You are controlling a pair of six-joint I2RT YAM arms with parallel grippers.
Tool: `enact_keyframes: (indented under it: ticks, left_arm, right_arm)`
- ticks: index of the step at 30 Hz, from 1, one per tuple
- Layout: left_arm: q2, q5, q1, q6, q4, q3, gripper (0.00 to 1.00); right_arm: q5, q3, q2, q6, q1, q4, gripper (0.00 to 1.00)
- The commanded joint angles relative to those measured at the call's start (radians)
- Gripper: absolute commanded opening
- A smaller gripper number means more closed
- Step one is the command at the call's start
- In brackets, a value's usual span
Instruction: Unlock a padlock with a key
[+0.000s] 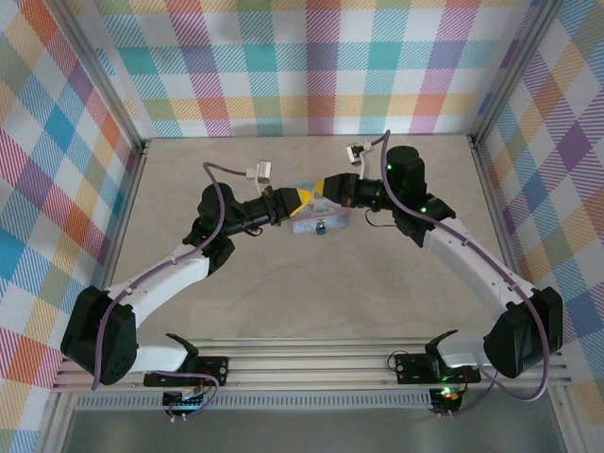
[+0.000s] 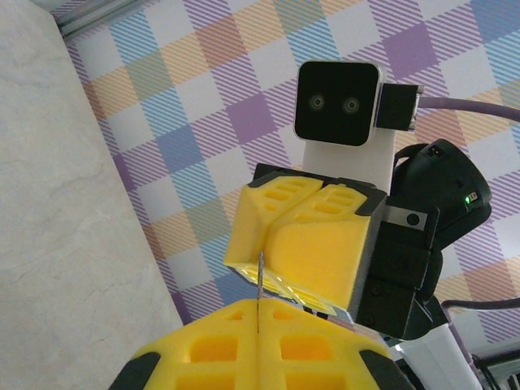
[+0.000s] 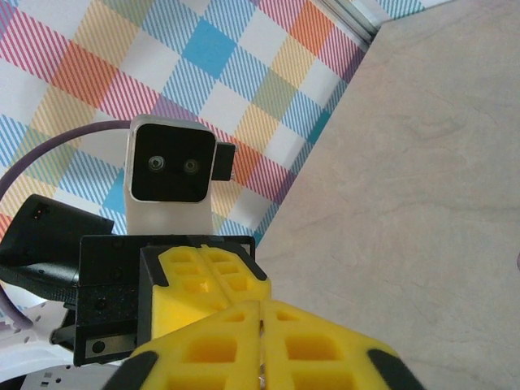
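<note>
My two grippers meet tip to tip above the middle of the table. The left gripper [image 1: 304,200] [image 2: 260,313] is shut on the key [image 2: 262,280], a thin metal blade seen edge-on that stands up out of its yellow pads. The blade's top reaches the yellow fingers of the right gripper [image 1: 322,189] [image 3: 262,313]. Those fingers stand a hair apart, with a glint of metal in the slit. The tiny blue padlock [image 1: 321,228] hangs just below the grippers, from the near edge of a pale blue tin.
The pale blue tin [image 1: 314,219] lies flat under the meeting grippers. Plaid walls close the table on the left, right and back. Bare tabletop [image 1: 311,293] stretches from the tin towards the arm bases.
</note>
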Motion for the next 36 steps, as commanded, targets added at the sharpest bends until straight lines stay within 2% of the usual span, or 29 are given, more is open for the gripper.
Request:
enact_keyframes:
  ticks: [1, 4, 6, 11, 21, 25, 27, 30, 36]
  left_arm:
    - [-0.049, 0.016, -0.007, 0.104, -0.104, 0.016, 0.00]
    - [-0.059, 0.040, -0.006, 0.170, -0.178, 0.035, 0.00]
    - [-0.059, 0.059, -0.005, 0.201, -0.213, 0.047, 0.00]
    - [-0.050, 0.089, 0.000, 0.197, -0.188, 0.052, 0.00]
    - [-0.045, 0.126, 0.002, 0.166, -0.113, 0.064, 0.00]
    - [-0.045, 0.134, 0.002, 0.166, -0.119, 0.069, 0.00]
    - [-0.044, 0.133, 0.002, 0.168, -0.125, 0.069, 0.00]
    - [-0.040, 0.133, 0.002, 0.167, -0.126, 0.072, 0.00]
    - [-0.041, 0.101, 0.005, 0.149, -0.142, 0.069, 0.00]
  right_arm:
    - [-0.028, -0.013, -0.011, 0.032, -0.003, 0.012, 0.21]
    - [-0.065, -0.010, -0.004, 0.052, -0.009, 0.013, 0.30]
    - [-0.098, -0.008, 0.002, 0.065, -0.015, 0.015, 0.33]
    - [-0.170, -0.001, 0.018, 0.080, -0.022, -0.003, 0.36]
    - [-0.196, -0.001, 0.029, 0.060, -0.024, -0.059, 0.39]
    - [-0.240, 0.007, 0.044, 0.070, -0.024, -0.043, 0.31]
    - [-0.260, 0.012, 0.050, 0.077, -0.024, -0.036, 0.22]
    - [-0.273, 0.015, 0.054, 0.073, -0.024, -0.033, 0.02]
    - [-0.244, -0.005, 0.042, 0.087, -0.024, 0.010, 0.00]
